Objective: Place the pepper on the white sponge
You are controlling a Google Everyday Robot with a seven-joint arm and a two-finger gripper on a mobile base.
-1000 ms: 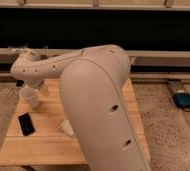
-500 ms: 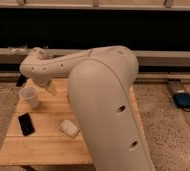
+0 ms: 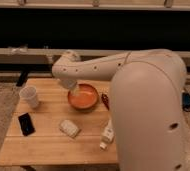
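The pepper (image 3: 105, 101), small and dark red, lies on the wooden table just right of the orange bowl (image 3: 84, 98). The white sponge (image 3: 69, 128) rests on the table in front of the bowl, to the left of the pepper. My arm reaches in from the right, bends at a white elbow (image 3: 64, 70) and points down. My gripper (image 3: 74, 91) hangs over the bowl's left rim, open and holding nothing. It is a hand's width left of the pepper and behind the sponge.
A white cup (image 3: 29, 95) stands at the table's left, with a black phone (image 3: 25, 123) in front of it. A white remote-like stick (image 3: 107, 134) lies near the front right. My large white arm housing (image 3: 148, 115) hides the table's right side.
The arm has swung to the right, uncovering the bowl, pepper and sponge. The gripper moved from above the cup at the left to over the bowl.
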